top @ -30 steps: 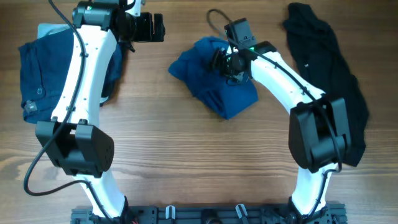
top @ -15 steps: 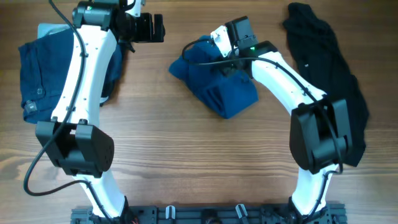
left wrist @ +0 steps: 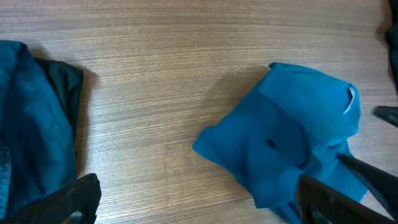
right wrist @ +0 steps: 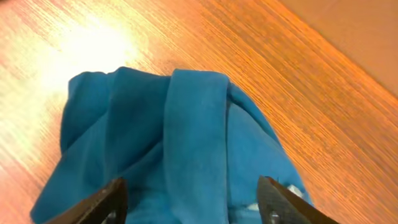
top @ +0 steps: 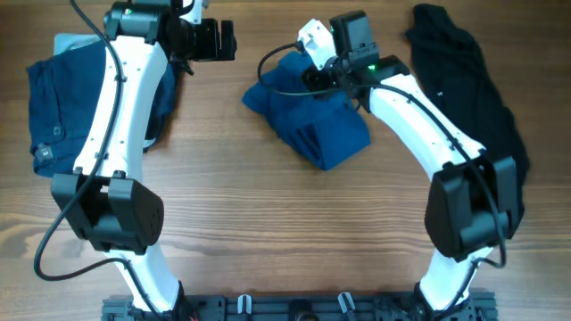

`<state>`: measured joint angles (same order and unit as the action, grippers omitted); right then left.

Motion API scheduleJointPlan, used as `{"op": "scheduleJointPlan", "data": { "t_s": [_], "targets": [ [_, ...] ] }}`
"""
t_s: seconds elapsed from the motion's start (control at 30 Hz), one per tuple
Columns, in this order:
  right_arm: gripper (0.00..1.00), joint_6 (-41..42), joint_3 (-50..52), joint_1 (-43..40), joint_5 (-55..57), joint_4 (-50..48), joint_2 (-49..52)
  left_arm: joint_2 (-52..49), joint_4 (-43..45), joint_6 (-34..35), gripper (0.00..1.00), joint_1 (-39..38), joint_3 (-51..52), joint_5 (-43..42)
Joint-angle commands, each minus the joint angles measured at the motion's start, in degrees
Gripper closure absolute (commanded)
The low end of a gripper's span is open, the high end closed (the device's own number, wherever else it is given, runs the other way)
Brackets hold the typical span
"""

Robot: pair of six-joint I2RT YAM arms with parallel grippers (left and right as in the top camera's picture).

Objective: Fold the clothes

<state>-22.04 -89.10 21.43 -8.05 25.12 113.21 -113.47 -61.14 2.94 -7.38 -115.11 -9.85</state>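
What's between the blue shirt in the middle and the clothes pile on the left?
Only bare table between shirt and pile, per the left wrist view.

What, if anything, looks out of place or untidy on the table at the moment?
The blue garment at mid-table is a bunched lump with uneven folds, not a flat, finished fold. The black garment sprawls unfolded along the right side. Nothing looks spilled or damaged.

Top view: a crumpled blue garment (top: 312, 125) lies mid-table (top: 268, 205), its far edge under the right gripper (top: 314, 78), with a dark blue pile (top: 53, 107) at left and a black garment (top: 473, 98) at right.
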Motion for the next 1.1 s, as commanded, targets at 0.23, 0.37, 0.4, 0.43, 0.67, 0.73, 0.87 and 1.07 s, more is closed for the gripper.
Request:
{"op": "scheduleJointPlan", "data": {
  "t_s": [0.23,0.37,0.4,0.43,0.67,0.73,0.87,1.07],
  "targets": [
    [0.45,-0.42,-1.27,-2.34,-3.28,-0.96,5.03,-1.09,0.00,0.50,0.00,0.15,-0.37,10.23],
    [0.59,-0.15,-1.27,-2.34,-6.67,0.79,5.66,-1.09,0.00,0.48,0.00,0.15,-0.37,10.84],
    [0.70,0.66,-1.27,-2.34,-6.60,1.11,5.66,-1.09,0.02,0.48,0.00,0.15,-0.37,11.04],
    [0.87,2.56,-1.27,-2.34,-6.60,1.27,5.64,-1.09,0.02,0.31,0.00,0.17,-0.37,11.82],
    [0.96,7.34,-1.33,-2.34,-6.99,6.78,1.36,-1.09,0.02,0.59,0.00,4.55,-0.39,15.52],
    [0.96,11.50,-1.33,-2.34,-8.72,11.21,-3.06,-1.09,0.04,1.11,0.00,8.11,-0.39,15.43],
    [0.96,15.47,-1.33,-2.32,-12.09,22.12,-8.81,-1.09,0.44,2.32,0.00,13.94,-0.39,11.61],
    [0.96,18.01,-1.31,-2.10,-14.29,38.36,-9.55,-1.09,1.38,2.27,0.00,15.65,-0.37,10.08]
  ]
}}
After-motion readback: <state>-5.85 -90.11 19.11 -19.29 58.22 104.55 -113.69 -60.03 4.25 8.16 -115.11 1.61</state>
